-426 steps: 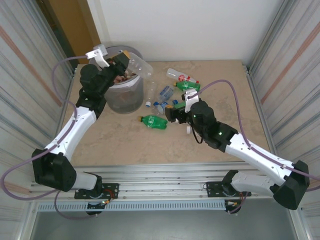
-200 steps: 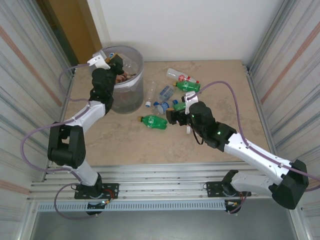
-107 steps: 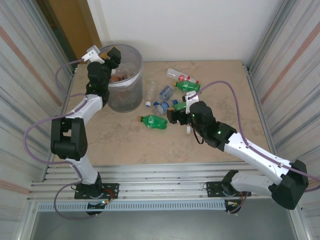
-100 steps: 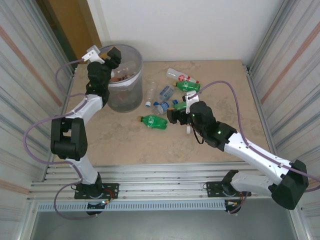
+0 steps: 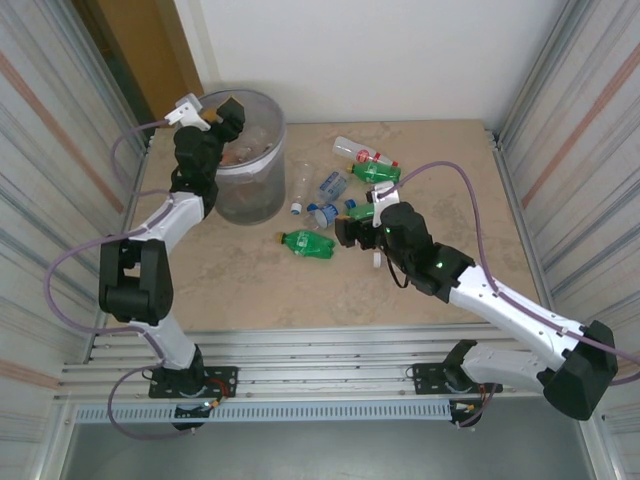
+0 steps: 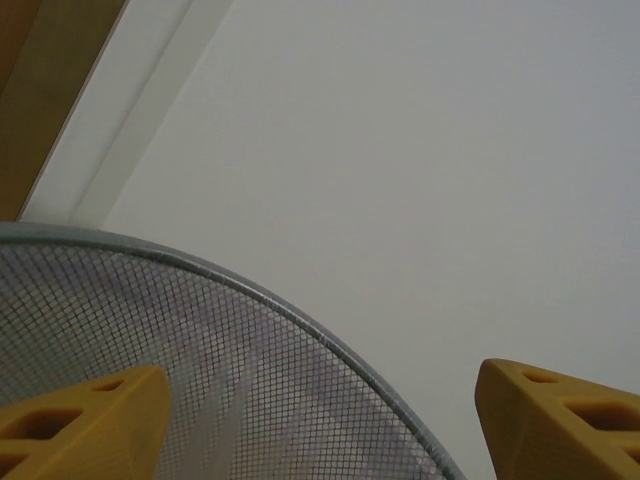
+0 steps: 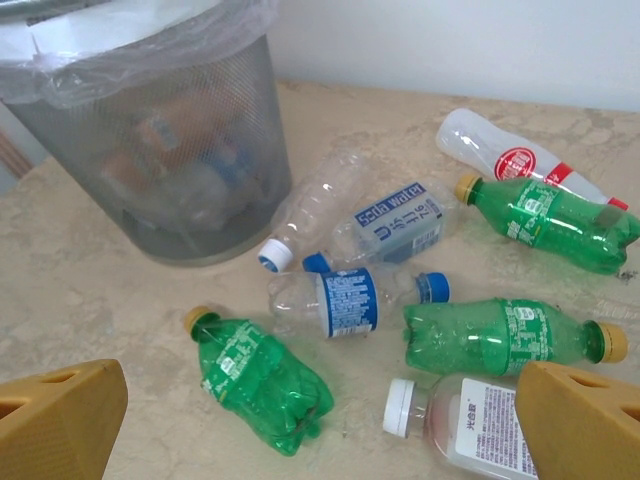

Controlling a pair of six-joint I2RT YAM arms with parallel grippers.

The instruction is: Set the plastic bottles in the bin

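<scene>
From above: held the left pincer (image 5: 228,108) up at the left rim of the bin (image 5: 250,195), with some bottles (image 5: 240,152) inside just below and ahead of it. Parked the right pincer (image 5: 343,233) well above the table (image 5: 250,290), aimed at a crushed green bottle (image 5: 307,243) lying just ahead of its tips, apart from them. Noted loose bottles (image 5: 335,188) farther ahead and to that pincer's right, and the bin well ahead to its left. Could not judge either pincer's spread from up there.

At the left wrist: found two yellow fingertips (image 6: 80,420) in the bottom corners, far apart, nothing between. Saw the bin's mesh side and curved rim right beyond the tips, a blank pale wall (image 6: 400,150) behind.

At the right wrist: found its yellow fingertips (image 7: 60,415) likewise wide apart and empty. Saw the green bottle, yellow-capped, just ahead, nearer the tip at the left of the view; a white-capped bottle (image 7: 460,425) close by the other tip; a second green bottle (image 7: 500,335) just past that one; a blue-labelled bottle (image 7: 345,300) straight ahead; several more beyond. Saw the bin farther ahead on the left, a clear bag (image 7: 130,45) folded over its rim, bottles showing through the mesh.
</scene>
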